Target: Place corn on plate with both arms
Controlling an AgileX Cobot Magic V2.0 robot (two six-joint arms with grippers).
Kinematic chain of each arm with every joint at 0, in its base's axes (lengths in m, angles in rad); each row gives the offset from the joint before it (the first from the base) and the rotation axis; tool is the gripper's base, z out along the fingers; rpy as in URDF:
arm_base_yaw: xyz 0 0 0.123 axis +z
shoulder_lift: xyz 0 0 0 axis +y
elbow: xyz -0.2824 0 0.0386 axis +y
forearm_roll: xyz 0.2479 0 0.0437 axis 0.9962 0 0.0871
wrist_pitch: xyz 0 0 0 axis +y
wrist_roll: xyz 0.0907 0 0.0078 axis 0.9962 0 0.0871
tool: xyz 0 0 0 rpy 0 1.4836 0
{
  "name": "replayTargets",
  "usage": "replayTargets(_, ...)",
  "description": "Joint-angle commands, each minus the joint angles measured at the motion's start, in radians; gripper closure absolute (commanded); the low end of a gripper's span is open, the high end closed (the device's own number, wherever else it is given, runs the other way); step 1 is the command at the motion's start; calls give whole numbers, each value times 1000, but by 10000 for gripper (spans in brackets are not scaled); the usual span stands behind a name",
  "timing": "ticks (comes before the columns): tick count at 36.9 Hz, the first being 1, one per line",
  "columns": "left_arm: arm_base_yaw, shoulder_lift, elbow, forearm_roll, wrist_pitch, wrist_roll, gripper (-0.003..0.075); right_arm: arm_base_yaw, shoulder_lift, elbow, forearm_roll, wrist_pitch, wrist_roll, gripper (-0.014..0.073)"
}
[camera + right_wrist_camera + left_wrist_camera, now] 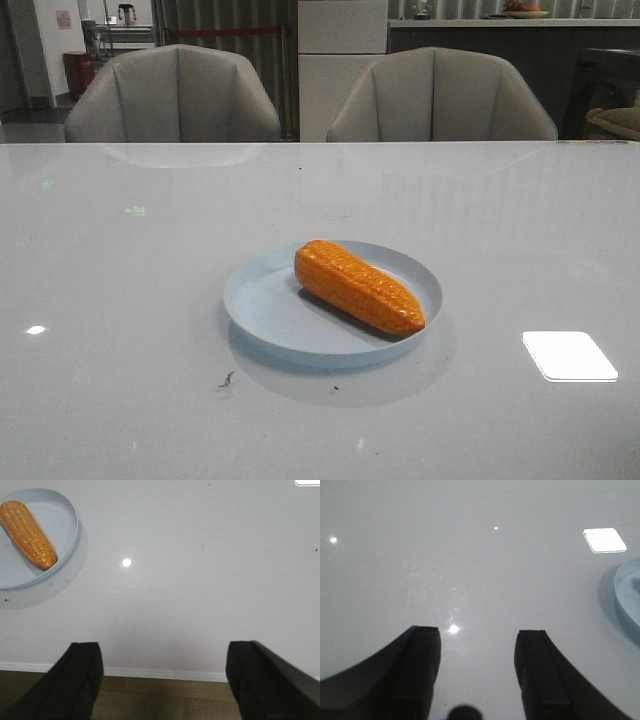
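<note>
Left hand (pixel 477 655) spread, right hand (pixel 162 672) spread, corn (pixel 358 287) on plate (pixel 262 300), hands unseen in front view

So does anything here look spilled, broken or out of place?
Nothing stands out. The corn lies whole inside the plate, slanted across it, and the table shows only light reflections and a few faint specks.

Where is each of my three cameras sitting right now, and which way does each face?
Front view: faces forward over the table at the corn lying on the plate; no arm shows.
Left wrist view: on the left arm, looking down at bare tabletop past the open left gripper; plate rim at the edge.
Right wrist view: on the right arm, near the table's edge, the open right gripper empty.
All three views share the plate.
</note>
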Motion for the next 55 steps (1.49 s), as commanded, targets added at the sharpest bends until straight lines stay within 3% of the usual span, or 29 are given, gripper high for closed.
replayTargets(1, -1, -42, -13, -11, -79, -3, 313, -4, 4, -27, 9, -69, 0, -20)
replayTargets(8, 3, -228, 44, -1, -94, -3, 318, -4, 4, -27, 9, -69, 0, -20)
replayTargets(19, 1, -385, 101, 1, -105, -3, 470, -4, 4, -27, 9, -69, 0, -20)
replayTargets(30, 2, -584, 257, 90, -176, -47, 630, -4, 4, -27, 9, -69, 0, -20)
replayTargets(36, 2, -645, 361, 104, -242, -113, 627, -4, 4, -27, 9, -70, 0, -20)
replayTargets(39, 2, -649, 450, 104, -370, -150, 627, -4, 4, -27, 9, -70, 0, -20)
replayTargets(55, 2, -647, 454, 104, -340, -150, 627, -4, 5, -27, 9, -71, 0, -20)
